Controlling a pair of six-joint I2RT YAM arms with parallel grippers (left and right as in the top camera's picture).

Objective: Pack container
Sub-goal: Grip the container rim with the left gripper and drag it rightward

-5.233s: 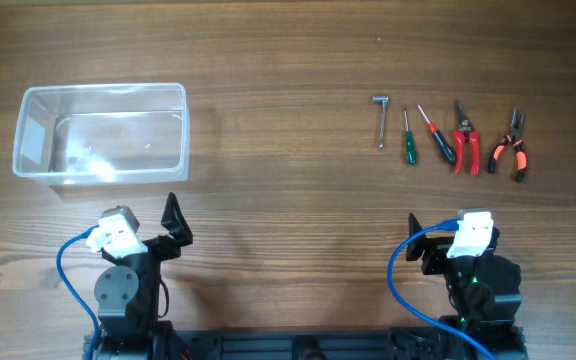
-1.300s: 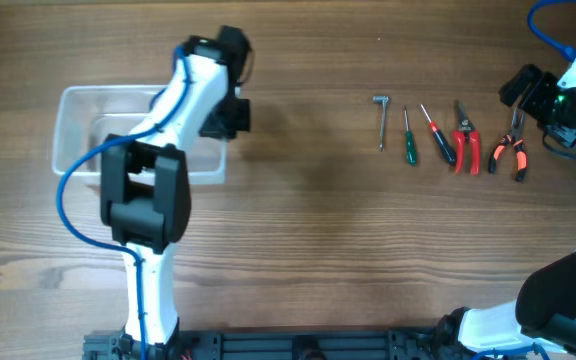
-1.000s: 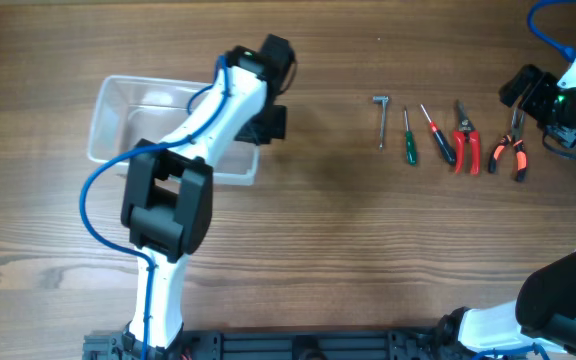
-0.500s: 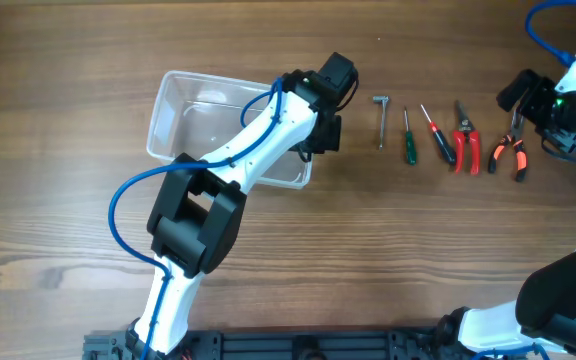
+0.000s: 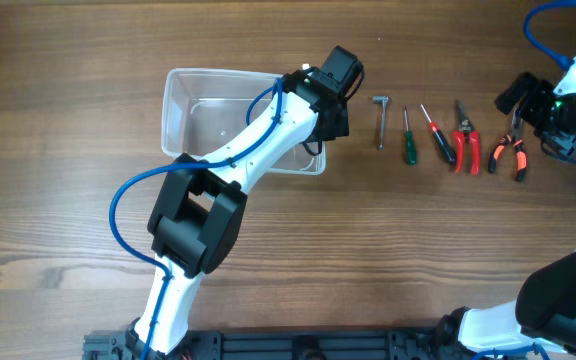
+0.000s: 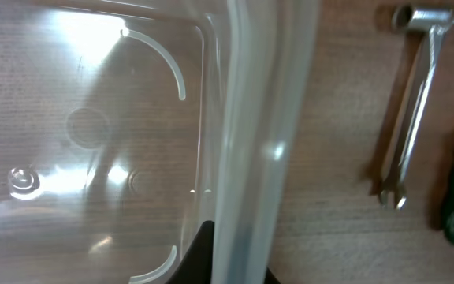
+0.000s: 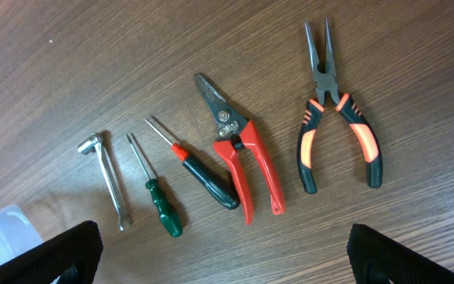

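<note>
The container (image 5: 193,85) is a clear plastic tub lying left of a row of hand tools. My left gripper (image 5: 330,120) is shut on its right wall; in the left wrist view that wall (image 6: 251,134) runs between the dark fingers (image 6: 202,256). The tub holds nothing. My right gripper (image 5: 540,118) hovers at the right end of the tool row, open and holding nothing, its fingertips (image 7: 61,252) wide apart over bare wood. The container's corner (image 7: 2,229) shows at the lower left of the right wrist view.
From left to right lie a small metal wrench (image 5: 381,120), a green screwdriver (image 5: 406,140), a red-and-black screwdriver (image 5: 436,135), red cutters (image 5: 465,140) and orange-handled pliers (image 5: 511,148). The wrench (image 6: 408,102) is close beside the tub's gripped wall.
My left gripper has dragged the container to the right across the table, up close to the wrench. The right arm has moved over the right end of the tool row; the tools have stayed where they were.
</note>
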